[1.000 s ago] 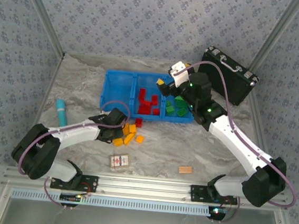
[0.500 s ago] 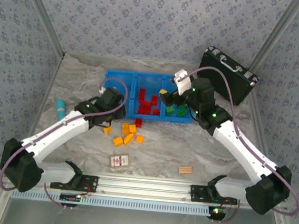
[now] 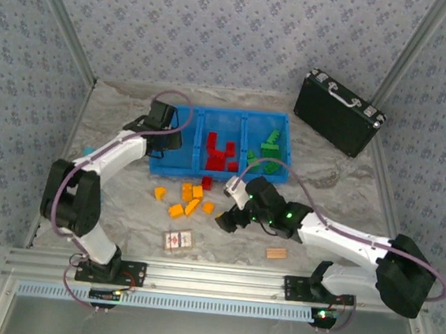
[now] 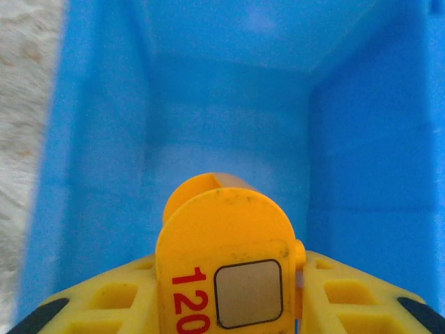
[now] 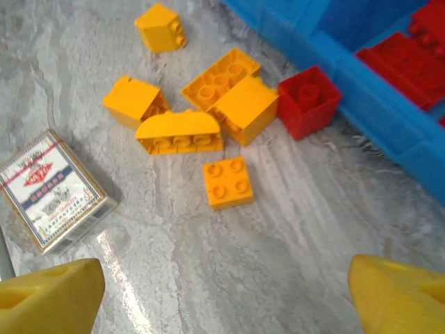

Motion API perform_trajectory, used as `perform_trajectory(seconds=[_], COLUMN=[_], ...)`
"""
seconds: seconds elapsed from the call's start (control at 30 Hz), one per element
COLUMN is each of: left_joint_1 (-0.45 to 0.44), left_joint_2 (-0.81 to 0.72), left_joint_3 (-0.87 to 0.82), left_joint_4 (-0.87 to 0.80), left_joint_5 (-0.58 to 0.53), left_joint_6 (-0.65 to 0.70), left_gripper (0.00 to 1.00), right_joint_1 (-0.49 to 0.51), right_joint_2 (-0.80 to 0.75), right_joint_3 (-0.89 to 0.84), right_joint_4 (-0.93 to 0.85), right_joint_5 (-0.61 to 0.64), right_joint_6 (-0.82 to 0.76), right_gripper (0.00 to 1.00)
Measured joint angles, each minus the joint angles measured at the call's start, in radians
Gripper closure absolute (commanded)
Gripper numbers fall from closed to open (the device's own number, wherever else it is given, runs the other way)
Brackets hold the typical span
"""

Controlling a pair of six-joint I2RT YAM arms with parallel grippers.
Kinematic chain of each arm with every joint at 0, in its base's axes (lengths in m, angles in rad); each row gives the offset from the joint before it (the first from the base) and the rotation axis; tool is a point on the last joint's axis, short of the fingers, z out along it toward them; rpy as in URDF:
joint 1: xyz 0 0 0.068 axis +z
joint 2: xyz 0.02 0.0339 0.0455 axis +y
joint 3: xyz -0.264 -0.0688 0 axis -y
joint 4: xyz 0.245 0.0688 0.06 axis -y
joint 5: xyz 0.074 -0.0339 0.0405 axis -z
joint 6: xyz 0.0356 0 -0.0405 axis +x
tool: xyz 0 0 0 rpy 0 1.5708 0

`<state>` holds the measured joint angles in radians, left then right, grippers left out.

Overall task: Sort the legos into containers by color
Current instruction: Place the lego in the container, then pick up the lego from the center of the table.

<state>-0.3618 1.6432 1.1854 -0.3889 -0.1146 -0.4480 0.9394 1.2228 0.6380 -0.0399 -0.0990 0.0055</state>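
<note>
Orange-yellow lego (image 4: 222, 278) clamped in the narrowly closed left tool (image 4: 229, 309), over the left container (image 4: 229, 104) of the blue tray (image 3: 224, 112) near the bench's far edge. Red legos (image 3: 218, 152) in the middle container, green legos (image 3: 270, 149) in the right one. Six loose orange-yellow legos (image 5: 243, 111) and one red lego (image 5: 309, 101) on the bench (image 5: 292, 229) just in front of the tray. Right tool (image 3: 224, 221) above the bench on the near side of that cluster, jaws wide, nothing between. Card box (image 5: 55, 188) beside the cluster; wooden block (image 3: 276, 253) toward the near edge; black case (image 3: 339, 111) in the far right corner
</note>
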Motion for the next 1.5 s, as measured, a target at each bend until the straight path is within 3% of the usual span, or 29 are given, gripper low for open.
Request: perform_trajectory(seconds=[0.27,0.53,0.73,1.17,1.5], left_joint_1=[0.000,-0.001,-0.001,-0.015,-0.170], left_joint_2=[0.077,0.083,0.079,-0.121,-0.346], left_joint_3=[0.001,0.005,0.005,0.026,0.091], left_joint_4=[0.081,0.087,0.087,0.034,-0.119], left_joint_5=[0.051,0.080,0.097,0.133,0.069], left_joint_6=[0.003,0.013,0.011,0.048,0.175], left_gripper=[0.72,0.46,0.36,0.34,0.34], right_joint_1=[0.116,0.119,0.105,-0.009,-0.036], right_joint_2=[0.257,0.360,0.367,0.416,0.526], right_joint_3=[0.000,0.002,0.014,0.092,0.167], right_joint_4=[0.155,0.268,0.292,0.306,0.240], right_joint_5=[0.063,0.032,0.008,-0.035,-0.101], right_joint_6=[-0.146,-0.291,-0.338,-0.365,-0.352], right_gripper=[0.16,0.13,0.13,0.13,0.33])
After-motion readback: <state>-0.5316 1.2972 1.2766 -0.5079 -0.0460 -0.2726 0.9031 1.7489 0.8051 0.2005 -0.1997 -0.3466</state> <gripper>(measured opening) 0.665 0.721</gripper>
